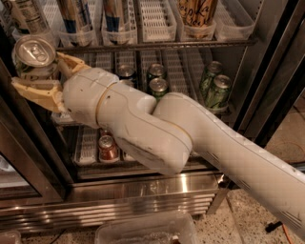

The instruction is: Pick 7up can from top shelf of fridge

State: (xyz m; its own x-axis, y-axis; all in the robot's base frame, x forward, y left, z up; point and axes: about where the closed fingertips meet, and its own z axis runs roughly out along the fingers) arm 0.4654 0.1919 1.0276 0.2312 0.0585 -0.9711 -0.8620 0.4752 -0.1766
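Note:
The 7up can (33,53) shows its silver lid and pull tab, with a pale body and green marks, at the upper left. My gripper (42,74) is shut on it, with tan fingers (36,90) on both sides. The can is held in the air just in front of and below the top shelf (190,44), a dark wire rack with clear lane trays. My white arm crosses the open fridge (143,200) from the lower right and hides much of the middle rack.
Tall cans (76,14) stand in the top shelf's trays. Dark green cans (157,81) and paler green cans (217,93) sit on the middle rack, and a reddish can (108,147) lower down. Dark door frames (274,71) stand at both sides. A clear plastic bin (147,231) lies on the floor.

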